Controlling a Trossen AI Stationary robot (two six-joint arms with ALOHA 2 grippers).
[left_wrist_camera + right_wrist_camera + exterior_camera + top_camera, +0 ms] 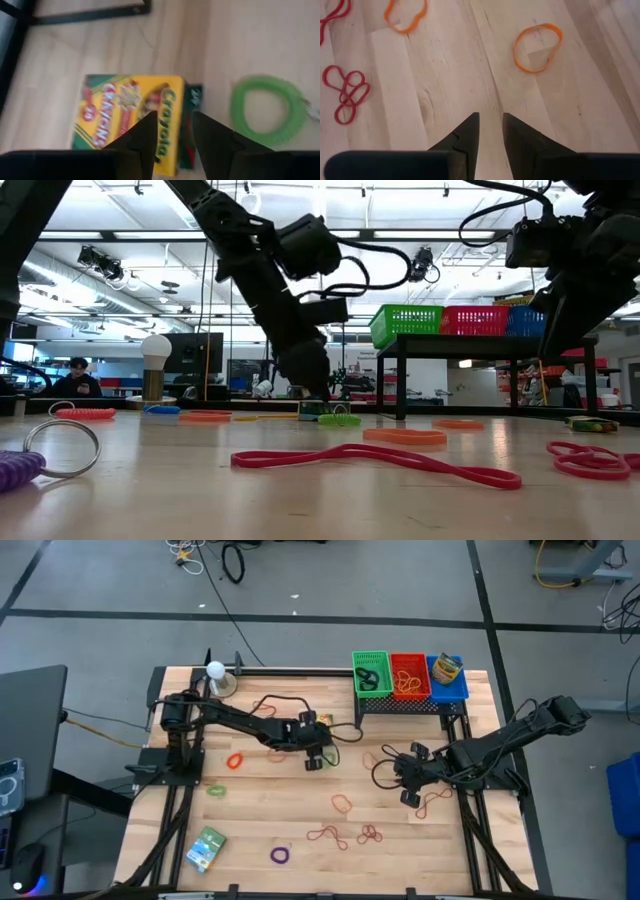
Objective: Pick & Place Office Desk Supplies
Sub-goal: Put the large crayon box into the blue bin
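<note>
The left gripper (172,142), jaws parted, straddles one edge of the yellow crayon box (132,117) at centre frame; closing there could pinch a corner and twist the box flat (a judgement). The box lies label-up beside a green coil ring (268,110). Right gripper (490,131) hovers slightly open, empty.

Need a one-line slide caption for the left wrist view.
Left gripper poised with jaws parted over the yellow crayon box, a green coil ring lying beside it on the wooden table.
</note>
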